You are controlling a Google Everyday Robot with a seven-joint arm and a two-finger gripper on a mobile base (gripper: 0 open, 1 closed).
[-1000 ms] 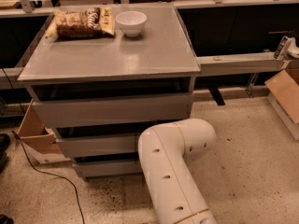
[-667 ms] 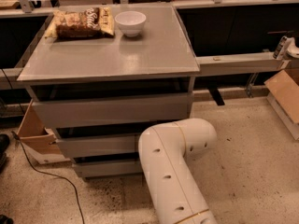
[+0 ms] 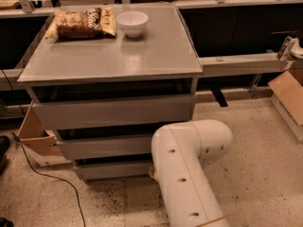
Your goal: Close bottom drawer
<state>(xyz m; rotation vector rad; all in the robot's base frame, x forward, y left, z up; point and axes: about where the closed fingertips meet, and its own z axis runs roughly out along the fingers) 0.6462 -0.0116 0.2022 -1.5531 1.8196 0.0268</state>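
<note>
The grey cabinet (image 3: 113, 56) has three plain drawer fronts stacked one under the other. The bottom drawer (image 3: 111, 170) is the slimmest front, just above the floor, with a dark gap over it. No tray shows. My white arm (image 3: 187, 169) rises from the bottom edge and bends at a rounded elbow right of the drawers. Its left side stands against the right end of the bottom drawer front. My gripper is mostly hidden behind the arm, but its fingers partly show.
A white bowl (image 3: 132, 22) and a snack bag (image 3: 83, 23) lie on the cabinet top. An open cardboard box (image 3: 34, 138) stands left of the cabinet, with a black cable (image 3: 52, 178) on the floor. Another cardboard box (image 3: 289, 96) is at the right. Dark shelving runs behind.
</note>
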